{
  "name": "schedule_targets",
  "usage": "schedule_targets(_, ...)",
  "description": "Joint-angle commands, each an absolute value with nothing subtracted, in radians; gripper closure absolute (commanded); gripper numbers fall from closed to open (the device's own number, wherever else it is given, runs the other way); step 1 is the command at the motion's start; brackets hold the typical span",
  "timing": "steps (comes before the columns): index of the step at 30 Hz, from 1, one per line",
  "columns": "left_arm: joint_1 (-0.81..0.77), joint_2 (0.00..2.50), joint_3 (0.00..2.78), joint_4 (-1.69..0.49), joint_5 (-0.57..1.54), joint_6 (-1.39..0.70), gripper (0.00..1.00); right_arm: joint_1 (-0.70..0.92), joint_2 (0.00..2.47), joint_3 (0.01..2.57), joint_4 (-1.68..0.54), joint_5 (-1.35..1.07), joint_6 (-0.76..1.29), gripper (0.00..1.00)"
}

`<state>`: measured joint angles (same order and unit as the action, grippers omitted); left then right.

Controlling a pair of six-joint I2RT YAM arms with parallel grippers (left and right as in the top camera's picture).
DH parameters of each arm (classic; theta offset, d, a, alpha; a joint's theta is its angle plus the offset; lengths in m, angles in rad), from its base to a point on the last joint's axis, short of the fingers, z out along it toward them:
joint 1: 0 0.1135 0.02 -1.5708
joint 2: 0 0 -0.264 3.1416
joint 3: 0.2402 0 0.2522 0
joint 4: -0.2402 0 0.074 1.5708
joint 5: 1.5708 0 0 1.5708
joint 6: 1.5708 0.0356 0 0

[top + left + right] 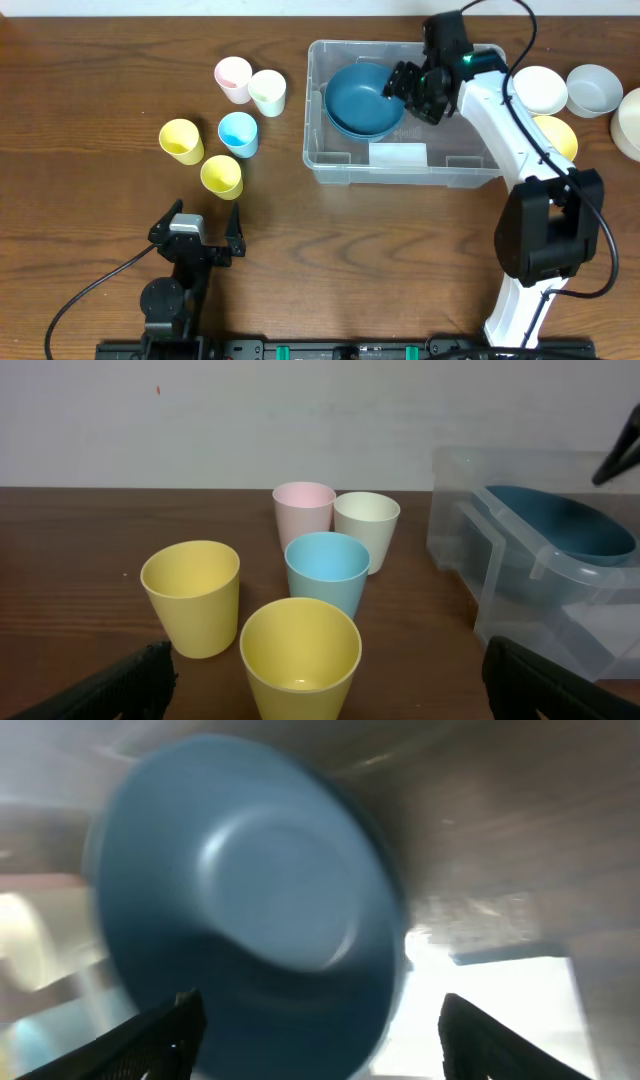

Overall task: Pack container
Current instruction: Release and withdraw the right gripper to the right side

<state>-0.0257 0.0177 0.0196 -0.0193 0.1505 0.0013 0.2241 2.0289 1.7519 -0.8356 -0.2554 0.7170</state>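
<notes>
Plastic container [400,178]: the clear bin stood right of centre on the far half of the table [90,60], between the cups [238,132] and the loose bowls [540,88].
Mouth and axis: its mouth faced up, and its long axis ran left to right across the overhead view. The white label [397,154] lay by the near wall.
Blue bowl [360,100]: it lay in the container's left half, mouth up and seemingly tilted. It was blurred in the right wrist view.
Right gripper [398,88]: it hung over the bin at the bowl's right rim, with its jaws spread and nothing between them.
Left gripper [200,222]: it was raised near the front edge facing the cups, with its jaws wide apart and empty.
Step, as we judged it: letting the bowl go inside the bin.
Doing it well: we reckoned the right gripper should rise straight up, clear of the wall, before swinging toward the loose bowls. Its fingers should stay wide so neither hooks the rim, and the bowl should settle flat so others can nest in it.
</notes>
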Motion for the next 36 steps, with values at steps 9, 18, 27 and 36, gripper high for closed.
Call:
schedule_targets(9, -0.019, 0.018, 0.004, -0.056, 0.172, 0.015, 0.02, 0.018, 1.851, 2.207, -1.235, -0.011, 0.648, 0.05)
schedule_targets(18, -0.019, 0.018, 0.004, -0.056, 0.172, 0.015, 0.02, -0.352, 1.854, 2.146, -1.43, 0.145, 0.545, 0.01)
schedule_targets(27, -0.019, 0.018, 0.004, -0.056, 0.172, 0.015, 0.02, -0.536, 1.906, 2.08, -1.272, 0.079, 0.326, 0.01)
schedule_targets(36, -0.019, 0.018, 0.004, -0.056, 0.172, 0.015, 0.02, -0.562, 2.078, 2.08, -1.154, 0.105, 0.173, 0.01)
